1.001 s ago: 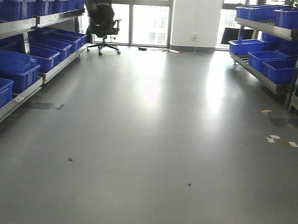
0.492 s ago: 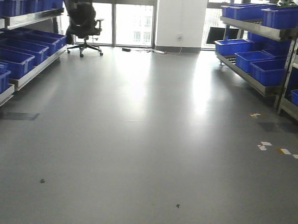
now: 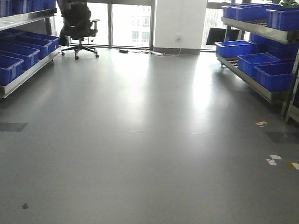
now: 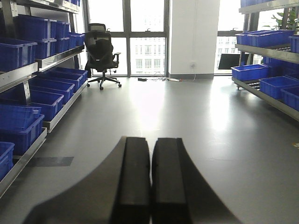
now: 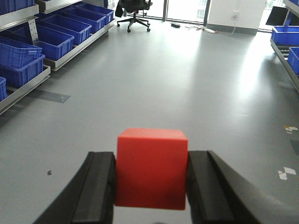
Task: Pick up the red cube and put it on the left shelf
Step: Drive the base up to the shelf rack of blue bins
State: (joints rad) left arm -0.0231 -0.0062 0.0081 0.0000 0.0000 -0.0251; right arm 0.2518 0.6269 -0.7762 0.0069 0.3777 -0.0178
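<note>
The left shelf (image 3: 26,74) runs at about ten o'clock in the front view, loaded with blue bins (image 3: 4,68). The left gripper (image 4: 150,182) is pressed closed on nothing. The right gripper (image 5: 151,189) clamps the red cube (image 5: 151,169), at six o'clock in its wrist view, by two opposite side faces. I judge the cube rigid, light and smooth, maybe slippery; flat faces give the best hold. It has no long axis; one face looks squarely at the camera.

Cropped at left edge: left shelf (image 3: 24,20).
</note>
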